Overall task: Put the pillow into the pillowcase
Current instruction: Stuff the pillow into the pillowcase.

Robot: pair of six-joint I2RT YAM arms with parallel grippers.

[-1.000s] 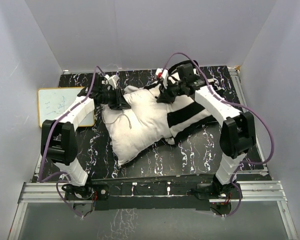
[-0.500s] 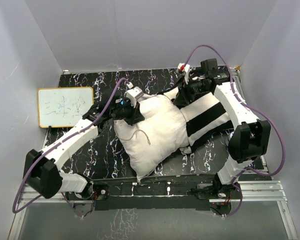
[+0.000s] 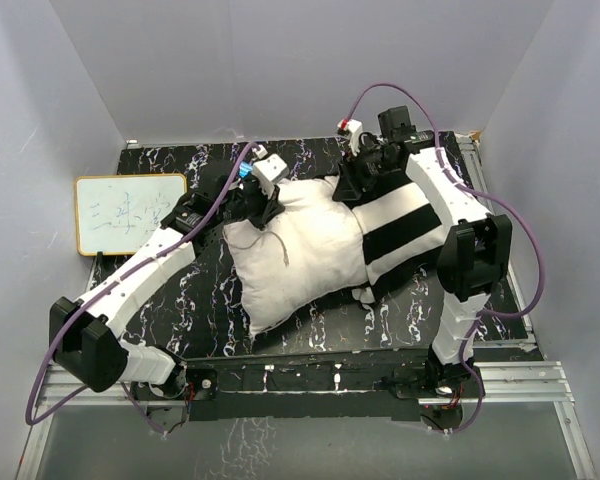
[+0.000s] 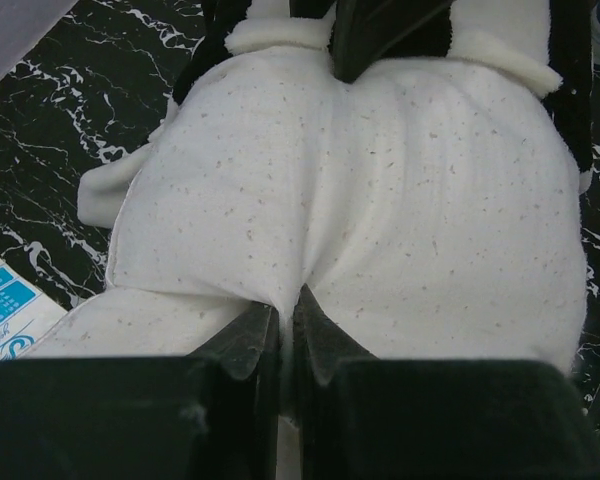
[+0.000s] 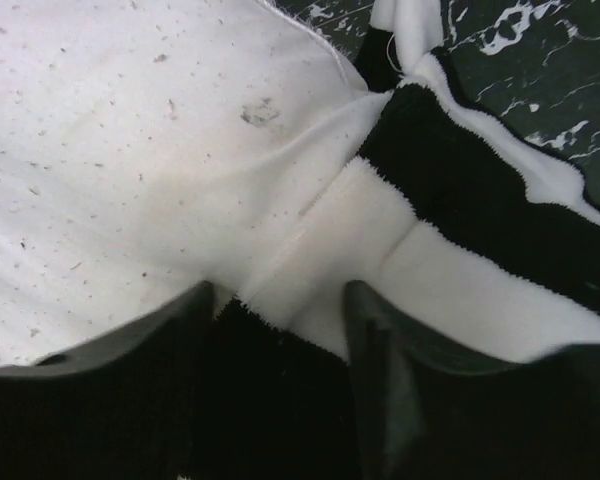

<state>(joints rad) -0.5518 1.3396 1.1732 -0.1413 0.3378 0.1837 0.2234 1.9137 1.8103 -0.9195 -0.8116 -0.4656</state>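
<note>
White cloth, pinched into a thin ridge, is all my left gripper point(image 4: 288, 305) has. Its jaws are clamped tight on a fold of the pillow point(image 4: 380, 180) right at the fingertips. The pillow runs away ahead of that gripper, and only its far end sits inside the pillowcase point(image 5: 480, 170), beneath my right gripper point(image 5: 280, 298). That gripper's jaws stand apart, straddling the case's hem without gripping it.

My worry is the push. With nothing holding the mouth, I judge that shoving from the left would drag the whole case along the table point(image 3: 170, 160) with the pillow instead of feeding it in, or roll the hem under. The left pinch is shallow too. The fold could slip out, or the soft filling could buckle in front of the fingers rather than travel. If the right fingers close carelessly, they may catch pillow and hem together.

The pillow looks plump and plain white, flecked with small specks and creased toward the pinch. A loose thread point(image 3: 270, 240) lies on top. The case is thin, with wide black and white stripes and a fuzzy hem.
</note>
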